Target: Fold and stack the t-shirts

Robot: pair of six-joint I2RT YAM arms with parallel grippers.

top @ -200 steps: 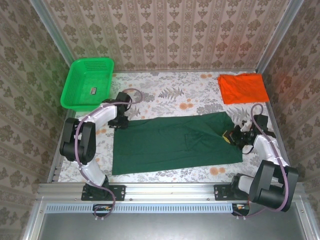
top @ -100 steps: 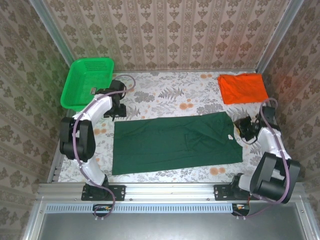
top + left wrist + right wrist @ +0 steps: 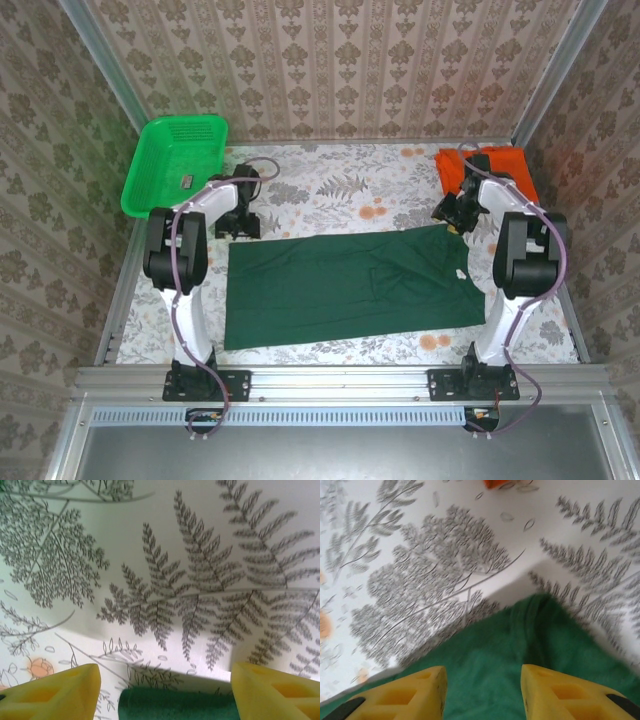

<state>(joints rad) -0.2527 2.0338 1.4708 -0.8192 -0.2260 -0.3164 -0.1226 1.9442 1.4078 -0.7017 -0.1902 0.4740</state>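
Note:
The dark green t-shirt lies flat as a long rectangle across the middle of the table. My left gripper hovers at its far left corner. In the left wrist view it is open, and the shirt's edge lies between the yellow fingers. At the shirt's far right corner my right gripper is open too, with green cloth under and between its fingers. The orange t-shirt lies folded at the back right, partly behind the right arm.
A bright green mesh basket stands at the back left corner, close to the left arm. Patterned walls close in the table on three sides. The floral tablecloth shows bare behind the green shirt.
My right gripper left the shirt's right edge and swung back to its far right corner. The left gripper shifted slightly around the far left corner. The shirt's right end now lies flatter.

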